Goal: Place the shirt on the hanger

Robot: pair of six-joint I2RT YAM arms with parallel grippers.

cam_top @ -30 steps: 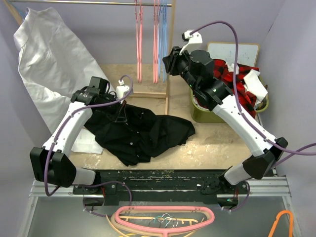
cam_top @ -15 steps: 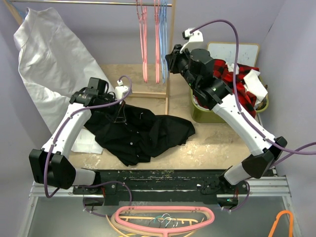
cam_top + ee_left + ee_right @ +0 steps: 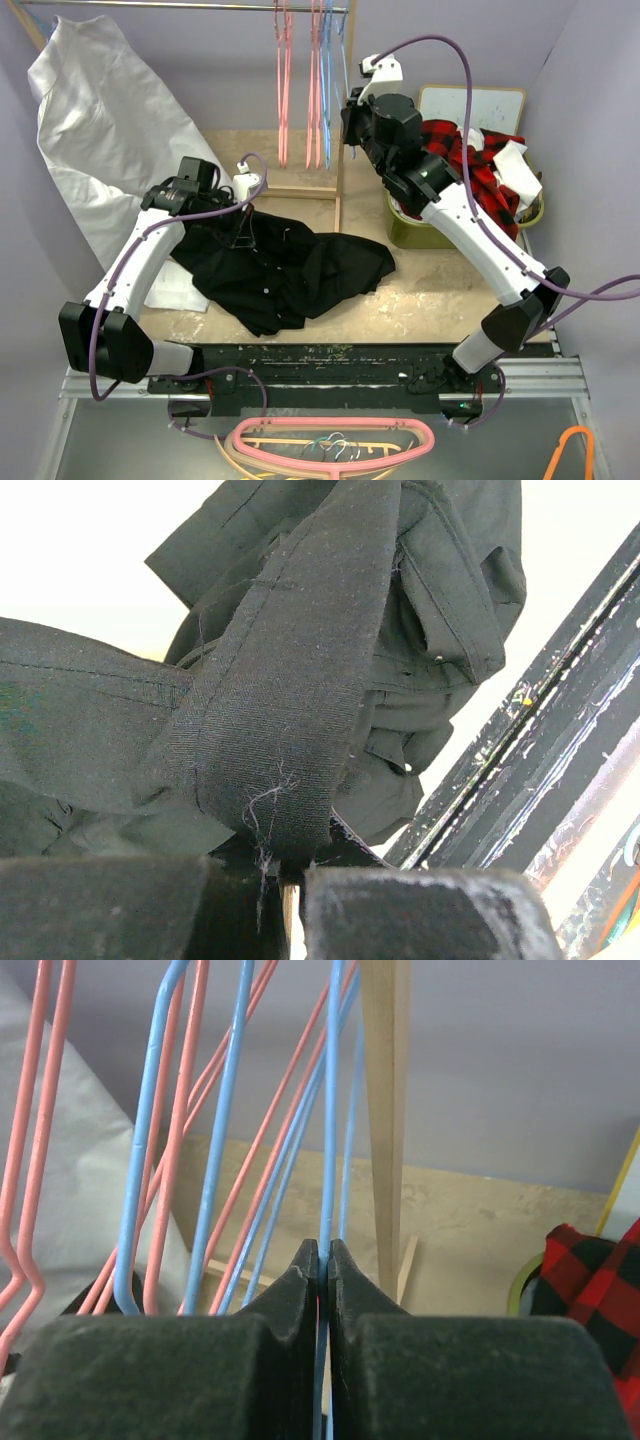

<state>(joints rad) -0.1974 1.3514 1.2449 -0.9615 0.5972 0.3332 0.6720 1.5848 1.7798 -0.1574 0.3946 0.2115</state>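
The black shirt [image 3: 290, 265] lies crumpled on the table left of centre. My left gripper [image 3: 244, 214] is shut on a fold of the shirt [image 3: 290, 680] at its upper left edge; in the left wrist view the gripper [image 3: 295, 865] pinches a thick band of black fabric. My right gripper [image 3: 349, 118] is raised at the hanging rack and is shut on a wire of the light blue hanger [image 3: 328, 80]. In the right wrist view the gripper [image 3: 326, 1248] clamps the blue wire [image 3: 333, 1110], with its jaws closed tight on it. The grey hook is not visible.
Pink hangers [image 3: 283, 90] hang beside the blue one from a rail [image 3: 180, 6]; they also show in the right wrist view [image 3: 190, 1130]. A wooden post [image 3: 340, 190] stands just behind. A white cloth [image 3: 100, 110] drapes at left. The plaid shirt [image 3: 480, 160] fills a green bin [image 3: 410, 230].
My right gripper has moved back a little at the blue hanger, and the hangers have swung slightly. The left arm and the shirt have hardly moved.
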